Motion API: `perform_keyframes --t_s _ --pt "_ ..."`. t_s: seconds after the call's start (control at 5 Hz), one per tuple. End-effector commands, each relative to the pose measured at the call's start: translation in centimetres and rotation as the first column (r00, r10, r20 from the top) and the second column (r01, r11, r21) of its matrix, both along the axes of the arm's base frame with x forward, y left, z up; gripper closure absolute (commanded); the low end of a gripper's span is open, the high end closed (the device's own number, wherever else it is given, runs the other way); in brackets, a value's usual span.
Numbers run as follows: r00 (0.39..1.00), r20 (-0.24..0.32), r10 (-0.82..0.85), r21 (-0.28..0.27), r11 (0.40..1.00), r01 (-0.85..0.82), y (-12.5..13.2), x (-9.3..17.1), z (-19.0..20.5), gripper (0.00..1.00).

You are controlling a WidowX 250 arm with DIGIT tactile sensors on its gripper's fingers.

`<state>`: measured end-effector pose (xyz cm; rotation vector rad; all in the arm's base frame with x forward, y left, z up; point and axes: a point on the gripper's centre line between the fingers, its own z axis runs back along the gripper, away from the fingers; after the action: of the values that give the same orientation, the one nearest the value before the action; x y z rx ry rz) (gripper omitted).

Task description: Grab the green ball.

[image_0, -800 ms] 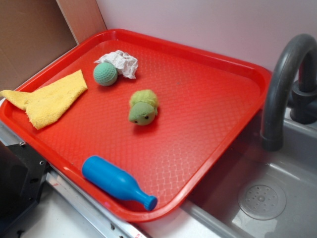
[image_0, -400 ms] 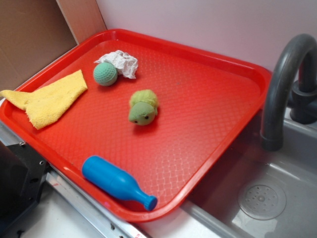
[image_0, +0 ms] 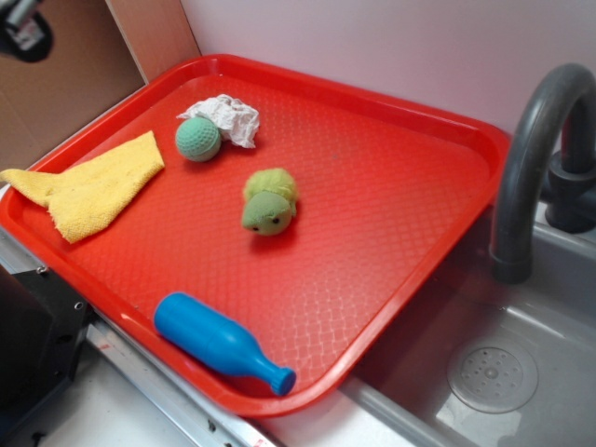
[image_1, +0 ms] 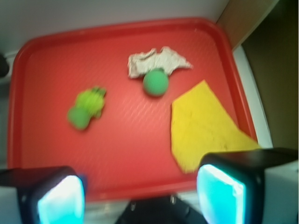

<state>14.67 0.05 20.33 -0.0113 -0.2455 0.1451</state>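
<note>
The green ball [image_0: 198, 139] is a small teal knitted sphere resting at the back left of the red tray [image_0: 400, 177], touching a crumpled white rag [image_0: 226, 116]. The blurred wrist view shows the ball [image_1: 155, 82] well ahead of my gripper [image_1: 140, 198], just below the rag [image_1: 156, 60]. Both cyan pads [image_1: 60, 200] stand wide apart with nothing between them, over the tray's near edge [image_1: 117, 184]. In the exterior view only a dark part of the gripper [image_0: 23, 28] shows, in the top left corner, high above and left of the ball.
A fuzzy yellow-green plush creature [image_0: 270, 207] lies mid-tray. A yellow cloth [image_0: 93, 186] covers the left side. A blue plastic bottle [image_0: 219, 342] lies at the front edge. A grey faucet [image_0: 531, 158] and sink [image_0: 494, 372] stand to the right.
A part of the gripper has come into the top left corner of the exterior view. The objects on the tray have not moved.
</note>
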Motion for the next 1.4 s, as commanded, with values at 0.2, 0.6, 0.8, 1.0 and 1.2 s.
perform_keyframes --t_s 0.2,0.6,0.8,1.0,1.2 --pt "0.996 0.087 -0.024 0.121 0.993 0.013 3.1 6.2 -5.5 0.0" --pt "1.0 -0.007 0.015 0.034 0.999 -0.015 4.1 7.3 -10.6 0.0" --pt "0.999 -0.039 0.017 0.016 1.0 -0.016 4.5 7.7 -12.2 0.0" --pt "0.998 -0.06 0.024 -0.002 1.0 -0.024 4.8 8.3 -13.4 0.0" --pt "0.995 -0.095 0.038 0.012 0.999 -0.037 5.3 9.2 -14.8 0.0"
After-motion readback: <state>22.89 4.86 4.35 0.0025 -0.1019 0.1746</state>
